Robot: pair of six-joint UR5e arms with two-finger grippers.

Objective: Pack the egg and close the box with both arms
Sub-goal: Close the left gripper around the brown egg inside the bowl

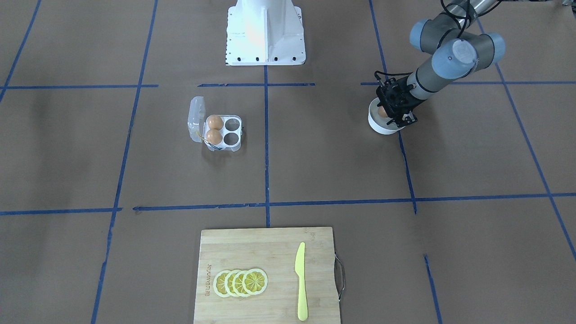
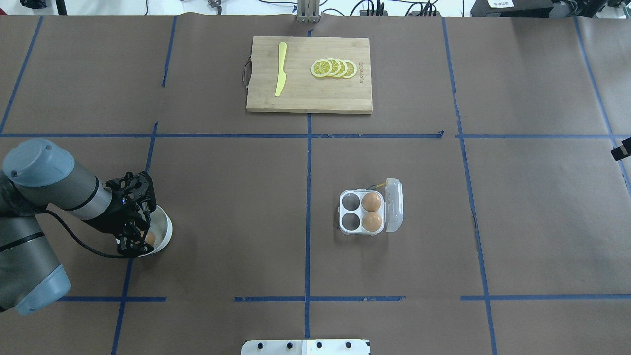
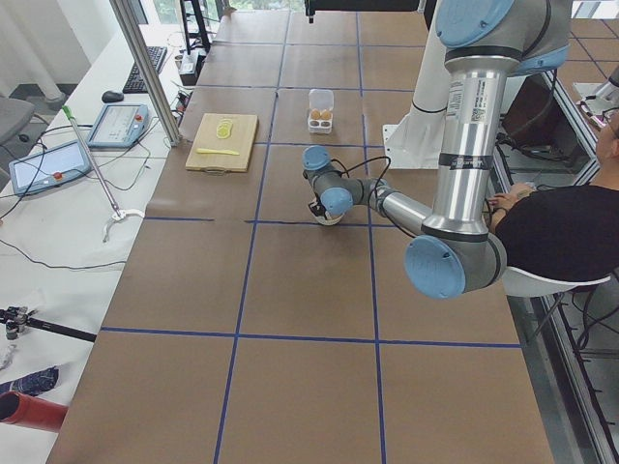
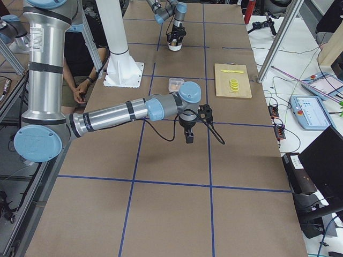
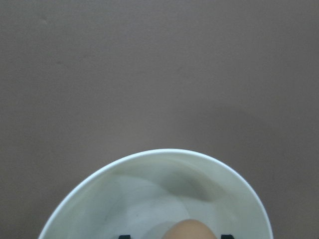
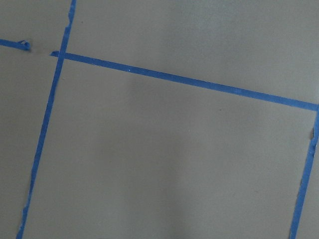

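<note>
Inside bowl (image 2: 163, 224), left pincer (image 2: 139, 242) half-hides egg (image 2: 150, 239).

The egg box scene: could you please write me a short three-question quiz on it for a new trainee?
1. True or false: the lid of the box is shut.
2. How many eggs sit in its cells?
3. Fill in: the left gripper hangs over a white ___.
Key: 1 false, the lid stands open; 2 two; 3 bowl.
</note>
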